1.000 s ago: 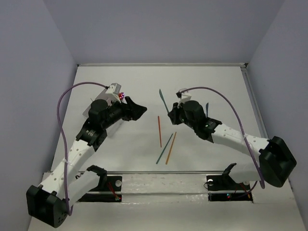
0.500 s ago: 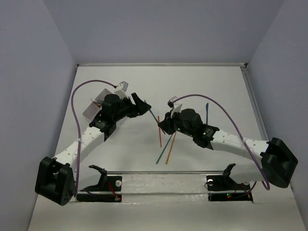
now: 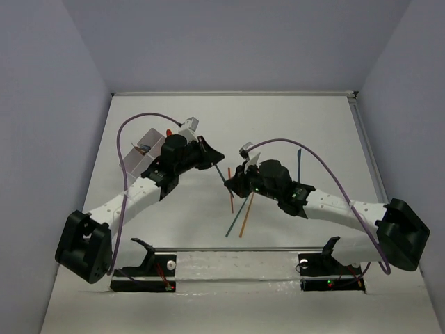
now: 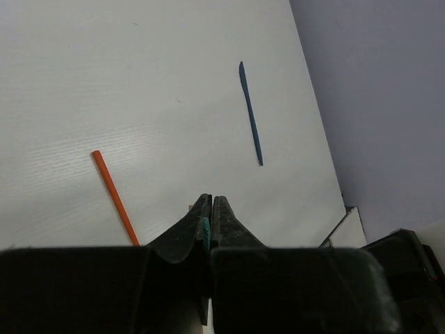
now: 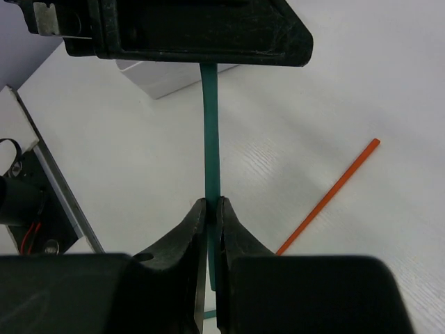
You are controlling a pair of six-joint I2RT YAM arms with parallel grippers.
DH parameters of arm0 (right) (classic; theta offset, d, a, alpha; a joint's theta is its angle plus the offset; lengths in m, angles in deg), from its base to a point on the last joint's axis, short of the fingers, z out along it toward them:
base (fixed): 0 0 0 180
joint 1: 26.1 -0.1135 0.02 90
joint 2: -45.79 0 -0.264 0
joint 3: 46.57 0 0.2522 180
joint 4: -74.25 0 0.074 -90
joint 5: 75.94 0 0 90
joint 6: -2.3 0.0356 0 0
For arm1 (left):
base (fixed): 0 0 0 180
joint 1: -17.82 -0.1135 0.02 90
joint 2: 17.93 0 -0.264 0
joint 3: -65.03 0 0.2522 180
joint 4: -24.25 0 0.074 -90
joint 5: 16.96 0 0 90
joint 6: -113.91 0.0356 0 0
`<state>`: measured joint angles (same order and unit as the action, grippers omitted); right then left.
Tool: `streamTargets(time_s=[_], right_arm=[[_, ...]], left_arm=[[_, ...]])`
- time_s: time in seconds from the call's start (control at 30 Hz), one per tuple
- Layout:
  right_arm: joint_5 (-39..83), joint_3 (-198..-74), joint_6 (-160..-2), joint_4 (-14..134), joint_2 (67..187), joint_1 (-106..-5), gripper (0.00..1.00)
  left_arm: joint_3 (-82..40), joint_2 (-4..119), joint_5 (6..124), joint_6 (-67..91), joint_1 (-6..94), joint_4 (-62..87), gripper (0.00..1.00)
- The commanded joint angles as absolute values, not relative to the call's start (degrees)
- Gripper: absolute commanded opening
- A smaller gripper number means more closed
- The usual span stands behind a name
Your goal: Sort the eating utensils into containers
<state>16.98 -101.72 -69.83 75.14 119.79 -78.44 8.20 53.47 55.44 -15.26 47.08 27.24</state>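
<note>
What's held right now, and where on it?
One teal utensil, by both arms: right gripper pinches near one end, left gripper the opposite end.

left gripper [image 4: 211, 203], right gripper [image 5: 209, 206]: both tight, close together

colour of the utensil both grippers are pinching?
Teal. The right wrist view shows the utensil best, as a long, flat strip.

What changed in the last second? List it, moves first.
Both arms swung inward. The left fingers came right to meet the teal strip, which the right fingers carried left and nearer. Both pairs now clamp it, so it looks like a handover. The left arm's shift exposed more of the tray. The loose orange stick and the blue piece stayed put.
</note>
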Motion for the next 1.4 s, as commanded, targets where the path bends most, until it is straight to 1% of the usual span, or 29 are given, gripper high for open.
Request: streamTargets(time_s=[0.0, 0.03, 0.07, 0.1, 0.13, 0.17, 0.2, 0.23, 0.3, 0.33, 0.37, 0.4, 0.43, 0.5, 0.53, 0.6, 0.67, 0.7, 0.73, 0.9, 1.07, 1.37], right_arm=[[15.2, -101.5, -69.1, 78.2, 119.4, -79.0, 0.14], [15.1, -101.5, -68.9, 78.3, 119.4, -79.0, 0.20], [15.1, -101.4, -68.5, 78.5, 119.3, -79.0, 0.28], [14.7, -101.3, -68.3, 78.5, 119.0, -79.0, 0.42], [14.6, -101.2, -68.2, 78.5, 118.8, -79.0, 0.50], [14.6, -101.3, -68.3, 78.1, 118.3, -79.0, 0.55], [14.6, -101.4, -68.4, 77.7, 117.9, -79.0, 0.63], [14.5, -101.4, -68.4, 77.5, 117.4, -79.0, 0.67], [14.7, -100.9, -68.4, 77.5, 116.4, -79.0, 0.69], [14.7, -100.6, -68.3, 77.7, 115.1, -79.0, 0.69], [14.5, -100.3, -68.3, 77.8, 115.0, -79.0, 0.69], [14.3, -99.7, -68.1, 77.9, 113.9, -79.0, 0.69], [14.3, -99.5, -68.0, 78.0, 113.5, -79.0, 0.70], [14.3, -99.4, -67.8, 78.0, 112.7, -79.0, 0.70], [14.3, -99.3, -67.6, 78.0, 112.5, -79.0, 0.70], [14.4, -99.1, -67.0, 78.4, 112.2, -79.0, 0.69], [14.4, -98.7, -67.0, 78.8, 111.7, -79.0, 0.69], [14.3, -98.7, -67.0, 78.8, 111.7, -79.0, 0.69], [14.3, -98.7, -66.9, 78.8, 111.3, -79.0, 0.69], [14.3, -98.0, -66.8, 78.9, 109.7, -79.0, 0.69], [14.3, -97.8, -67.0, 78.9, 108.9, -79.0, 0.69], [14.4, -97.2, -67.0, 79.0, 107.1, -79.0, 0.69]], left_arm=[[5.2, 51.3, 59.2, -12.2, 46.8, 26.6, 0.06], [5.0, 50.9, 59.9, -11.9, 46.8, 26.0, 0.06], [4.8, 50.5, 60.7, -11.2, 46.8, 23.9, 0.06], [3.8, 49.5, 62.7, -10.5, 46.8, 22.6, 0.06], [3.5, 49.0, 63.8, -9.2, 46.8, 21.4, 0.06], [3.1, 48.3, 64.6, -8.7, 46.1, 19.2, 0.06], [2.6, 46.9, 65.7, -7.7, 44.6, 18.3, 0.06], [2.4, 46.2, 66.0, -7.4, 43.4, 17.4, 0.06], [2.2, 43.6, 66.2, -6.5, 40.3, 14.8, 0.06], [2.1, 41.7, 66.3, -5.4, 36.6, 13.0, 0.06], [2.0, 41.7, 66.6, -5.4, 36.5, 12.9, 0.06], [0.9, 39.8, 69.2, -3.4, 33.1, 10.6, 0.06], [0.1, 38.7, 71.8, -1.9, 32.0, 8.6, 0.06], [-1.5, 35.5, 79.7, 2.7, 31.4, 5.7, 0.06], [-1.7, 34.5, 86.8, 4.0, 31.4, 5.2, 0.06], [-1.6, 31.7, 92.8, 6.2, 30.8, 4.8, 0.06], [0.5, 29.5, 101.3, 8.3, 30.8, 5.4, 0.06], [0.5, 28.8, 101.3, 8.4, 30.8, 5.8, 0.06], [2.1, 28.5, 104.7, 9.1, 30.8, 6.4, 0.06], [3.5, 29.7, 113.7, 10.7, 30.8, 8.8, 0.06], [4.8, 32.2, 115.1, 9.4, 26.4, 12.0, 0.06], [7.6, 36.5, 118.1, 8.4, 24.5, 19.3, 0.06]])
